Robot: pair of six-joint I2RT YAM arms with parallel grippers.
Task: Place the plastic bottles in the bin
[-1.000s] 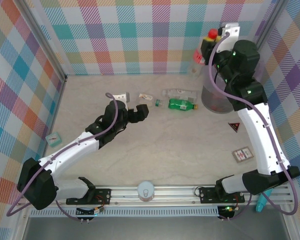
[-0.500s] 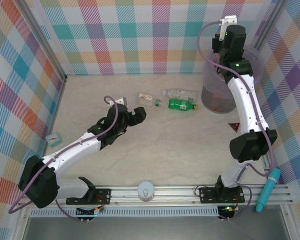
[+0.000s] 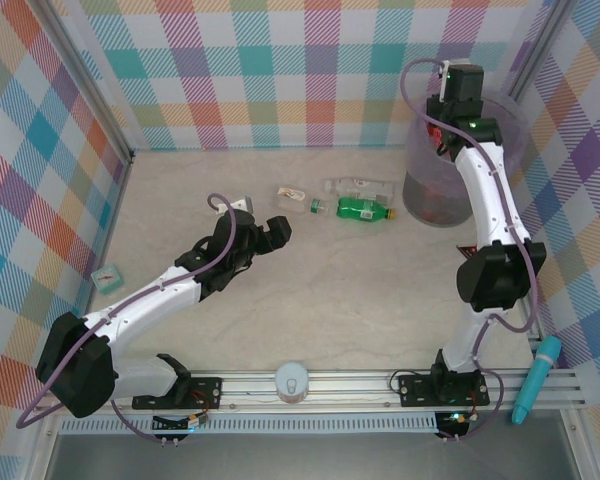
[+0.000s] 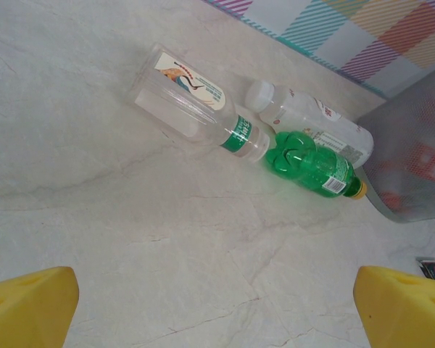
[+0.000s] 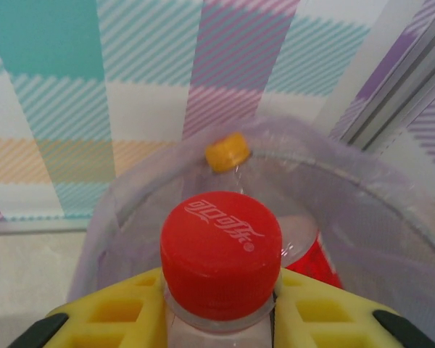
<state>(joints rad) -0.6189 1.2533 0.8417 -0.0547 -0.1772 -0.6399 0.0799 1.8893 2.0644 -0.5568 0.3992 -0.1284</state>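
The pale marbled table (image 3: 360, 300) is carrying three bottles, all lying on their sides toward the back. A clear bottle (image 3: 292, 197) with a green band is resting cap-first just beside a green bottle (image 3: 365, 210). A white-capped bottle (image 3: 360, 186) is lying just behind the green one. The bin (image 3: 425, 195) is standing upright near them on the right. A teal cube (image 3: 107, 277) is sitting well apart at the left edge, and a red triangle (image 3: 469, 252) is lying in front of the bin.

Bright, diffuse light is cast from above; only faint, soft shadows are thrown on the pale marbled worktop (image 3: 360, 290). Small highlights are seen on the green plastic bottle (image 4: 308, 163). The yellow fingers (image 4: 29, 304) of the left end effector (image 4: 217, 312) are blurred.
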